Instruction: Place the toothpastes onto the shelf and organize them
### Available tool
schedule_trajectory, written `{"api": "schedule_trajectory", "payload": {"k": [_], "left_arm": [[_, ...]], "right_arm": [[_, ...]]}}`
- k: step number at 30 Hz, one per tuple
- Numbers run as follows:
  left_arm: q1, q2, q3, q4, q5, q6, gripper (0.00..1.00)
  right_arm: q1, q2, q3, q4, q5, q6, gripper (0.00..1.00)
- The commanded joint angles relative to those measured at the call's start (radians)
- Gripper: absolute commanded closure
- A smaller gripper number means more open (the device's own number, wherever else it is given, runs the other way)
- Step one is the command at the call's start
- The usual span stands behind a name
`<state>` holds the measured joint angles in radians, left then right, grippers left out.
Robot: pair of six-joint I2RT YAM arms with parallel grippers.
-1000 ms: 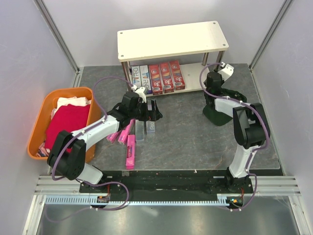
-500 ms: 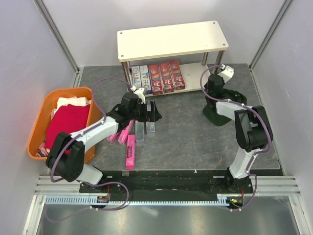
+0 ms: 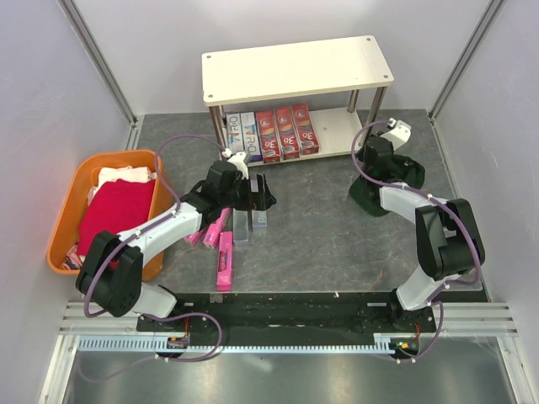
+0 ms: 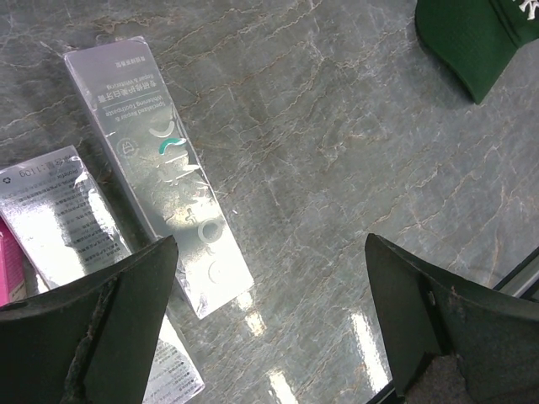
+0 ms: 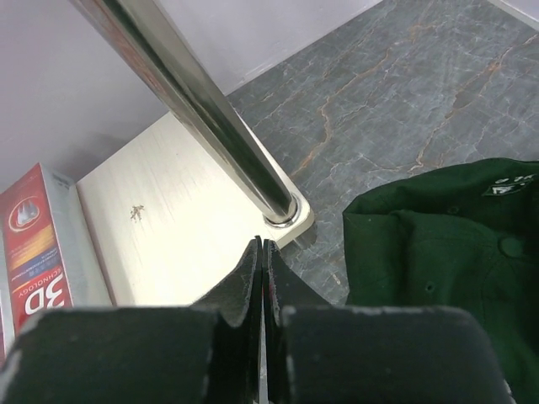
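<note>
My left fingers (image 3: 264,192) hang spread wide and empty over two silver boxes (image 4: 160,168) lying close together near the middle of the desk (image 3: 337,244). The nearer box sits off to one side of my spread, so I judge that closing here could press down on it, snag its neighbour too, or let the glossy card slip. Three pink boxes (image 3: 225,261) wait towards the front left of the desk. Five more already stand on the lower board of the shelf (image 3: 295,67) at the back edge. My right fingers (image 5: 263,278) are pressed together on nothing, close to the shelf's chrome leg (image 5: 210,118). A careless swing could knock it. A green cap (image 5: 438,252) crowds the desk beside that leg.
</note>
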<state>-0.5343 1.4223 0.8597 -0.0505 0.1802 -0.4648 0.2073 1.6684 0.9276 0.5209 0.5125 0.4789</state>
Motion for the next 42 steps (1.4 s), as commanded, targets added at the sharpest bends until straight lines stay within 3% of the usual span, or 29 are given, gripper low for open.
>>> {"api": "schedule_trajectory", "payload": {"k": [1, 7, 19, 24, 33, 42], "left_arm": [[-0.001, -0.051, -0.017, 0.018, -0.033, -0.005, 0.01], [0.000, -0.071, -0.028, 0.002, -0.065, 0.008, 0.00], [0.062, -0.048, -0.016, -0.141, -0.176, 0.017, 0.00], [0.100, -0.017, -0.002, -0.192, -0.225, 0.034, 0.00], [0.096, 0.033, 0.027, -0.088, -0.062, 0.015, 0.03], [0.014, 0.167, 0.165, -0.089, -0.091, 0.028, 0.04]], "right_arm": [[0.001, -0.064, -0.030, 0.021, -0.003, 0.012, 0.99], [0.001, -0.122, -0.052, -0.025, -0.049, 0.021, 0.85], [0.082, -0.245, -0.133, -0.137, -0.186, 0.066, 0.29], [0.142, -0.256, -0.141, -0.180, -0.207, 0.073, 0.12], [0.181, -0.231, -0.171, -0.194, -0.255, 0.087, 0.10], [0.182, -0.246, -0.194, -0.223, -0.290, 0.101, 0.09]]}}
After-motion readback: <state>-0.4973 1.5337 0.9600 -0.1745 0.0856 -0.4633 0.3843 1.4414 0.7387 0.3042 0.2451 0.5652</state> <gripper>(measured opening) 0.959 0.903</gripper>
